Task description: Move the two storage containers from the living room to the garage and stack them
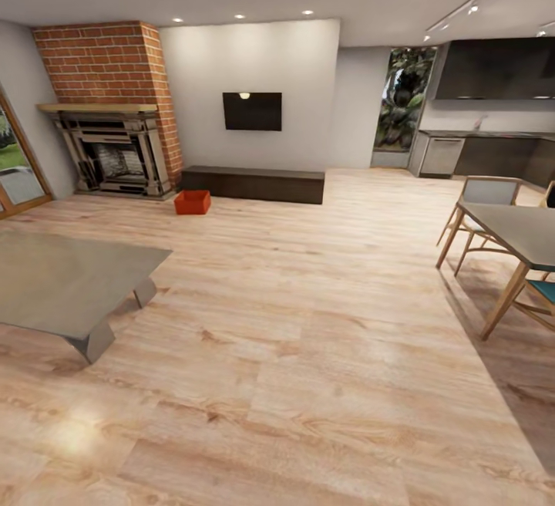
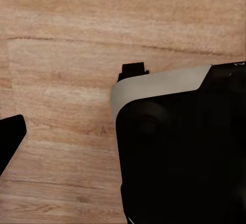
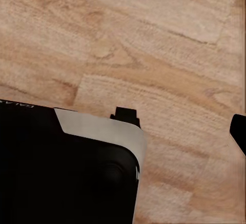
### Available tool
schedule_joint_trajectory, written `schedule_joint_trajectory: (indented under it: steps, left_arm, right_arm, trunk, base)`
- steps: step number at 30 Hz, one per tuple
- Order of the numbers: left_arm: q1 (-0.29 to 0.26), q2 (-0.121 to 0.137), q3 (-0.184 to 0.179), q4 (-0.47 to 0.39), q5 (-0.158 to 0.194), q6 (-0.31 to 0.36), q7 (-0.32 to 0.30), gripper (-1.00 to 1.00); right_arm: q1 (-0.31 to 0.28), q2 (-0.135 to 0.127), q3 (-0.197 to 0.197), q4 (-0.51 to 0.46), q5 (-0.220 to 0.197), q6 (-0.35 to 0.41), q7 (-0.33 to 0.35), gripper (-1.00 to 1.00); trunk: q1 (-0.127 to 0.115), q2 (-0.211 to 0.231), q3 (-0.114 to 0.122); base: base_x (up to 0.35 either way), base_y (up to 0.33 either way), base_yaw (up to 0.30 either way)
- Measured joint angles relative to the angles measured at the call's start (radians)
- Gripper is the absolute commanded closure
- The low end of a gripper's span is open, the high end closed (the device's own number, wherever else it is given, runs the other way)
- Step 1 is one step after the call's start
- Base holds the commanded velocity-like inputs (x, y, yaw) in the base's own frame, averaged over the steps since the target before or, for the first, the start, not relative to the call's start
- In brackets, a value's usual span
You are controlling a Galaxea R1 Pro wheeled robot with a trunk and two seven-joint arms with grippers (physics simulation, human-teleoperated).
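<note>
One orange-red storage container (image 1: 192,202) stands on the pale wood-plank living room floor (image 1: 308,321), far ahead and to the left, just in front of the long dark low cabinet (image 1: 254,183) and beside the brick fireplace (image 1: 116,116). It is upright and looks empty. The garage is out of view. Both wrist views look down at wood planks past my dark, white-edged body. One black finger (image 2: 10,143) of my left gripper (image 2: 123,149) sits at the picture's edge, and so does one finger (image 3: 239,130) of my right gripper (image 3: 123,131). Neither gripper holds anything.
A low grey coffee table (image 1: 65,282) stands near left. At the right are a dining table (image 1: 512,232) and wooden chairs (image 1: 482,205). A black TV (image 1: 252,111) hangs on the grey wall. A kitchen counter (image 1: 493,153) is far right, and open floor runs between.
</note>
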Motion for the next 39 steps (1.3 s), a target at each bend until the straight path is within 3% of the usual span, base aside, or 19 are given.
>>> schedule_joint_trajectory:
  steps: [39]
  left_arm:
    - [0.0,0.0,0.0,0.0,0.0,0.0,0.0,-1.0]
  right_arm:
    - [0.0,0.0,0.0,-0.001,0.0,0.0,0.0,-1.0]
  trunk:
    - [0.0,0.0,0.0]
  base:
    - [0.341,0.0,0.0]
